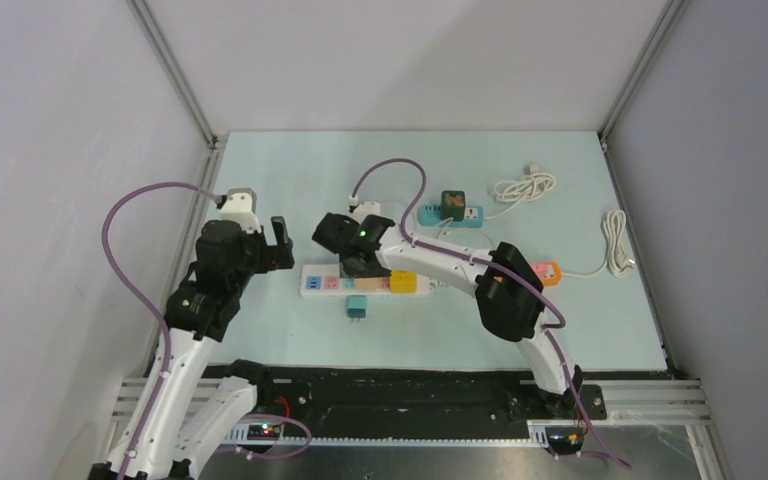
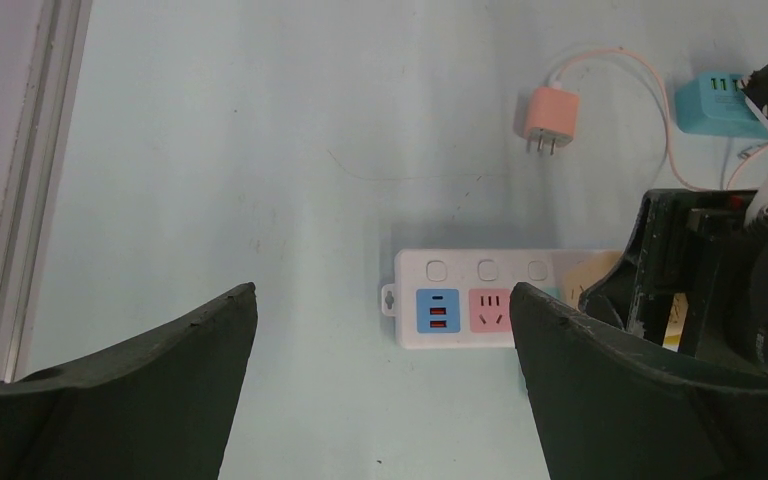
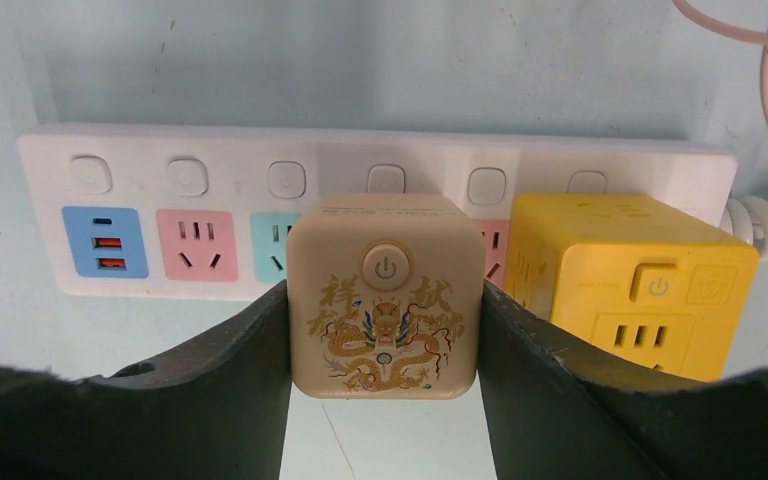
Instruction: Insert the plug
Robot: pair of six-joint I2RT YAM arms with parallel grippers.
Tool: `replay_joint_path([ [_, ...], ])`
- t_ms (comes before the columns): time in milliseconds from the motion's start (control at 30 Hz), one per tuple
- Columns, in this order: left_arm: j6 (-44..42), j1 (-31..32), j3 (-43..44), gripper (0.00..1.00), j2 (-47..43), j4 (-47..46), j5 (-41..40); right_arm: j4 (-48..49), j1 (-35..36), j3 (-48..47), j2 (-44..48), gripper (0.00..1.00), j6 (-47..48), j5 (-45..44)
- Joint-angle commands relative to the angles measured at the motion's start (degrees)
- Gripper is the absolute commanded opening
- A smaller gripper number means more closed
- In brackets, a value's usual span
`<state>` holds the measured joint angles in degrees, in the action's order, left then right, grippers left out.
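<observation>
The plug is a beige cube (image 3: 384, 295) with a gold dragon print and a power button. It stands on the white power strip (image 3: 160, 160), between the teal socket and the yellow cube adapter (image 3: 630, 285). My right gripper (image 3: 383, 302) is shut on the beige cube, one finger pressed against each side. How deep its pins sit is hidden. From above, the right gripper (image 1: 358, 255) covers the middle of the strip (image 1: 320, 283). My left gripper (image 1: 280, 240) hovers open to the left of the strip, holding nothing.
A teal plug (image 1: 357, 308) lies on the table just in front of the strip. A pink charger (image 2: 548, 118) with its cable lies behind the strip. At the back are a teal socket block (image 1: 450, 208) and coiled white cables (image 1: 525, 187), and at the right is an orange power strip.
</observation>
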<state>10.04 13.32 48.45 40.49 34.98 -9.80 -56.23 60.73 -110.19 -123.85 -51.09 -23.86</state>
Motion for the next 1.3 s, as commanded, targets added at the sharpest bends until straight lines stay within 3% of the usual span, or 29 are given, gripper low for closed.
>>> replay_joint_path([
  [0, -0.5, -0.4, -0.5, 1.0, -0.6, -2.0, 1.0, 1.6, 2.7, 5.8, 0.6, 0.3, -5.9, -1.5],
  [133, -0.5, -0.4, -0.6, 1.0, -0.6, -2.0, 1.2, 3.5, 3.3, 10.0, 1.3, 0.2, -8.6, -1.5],
  [600, -0.6, -0.4, -0.6, 1.0, -0.6, -2.1, 1.3, 1.6, 3.3, 9.1, -6.1, 0.2, -4.7, 1.7],
  [1033, -0.6, -0.4, -0.8, 1.0, -0.9, -2.1, 0.9, 2.2, 0.9, 9.2, -7.4, 0.39, -2.7, 6.6],
  [1267, -0.4, -0.3, -0.6, 1.0, -1.0, -2.1, 0.7, 1.3, 0.8, 5.4, -4.7, 0.64, -0.9, 5.5],
])
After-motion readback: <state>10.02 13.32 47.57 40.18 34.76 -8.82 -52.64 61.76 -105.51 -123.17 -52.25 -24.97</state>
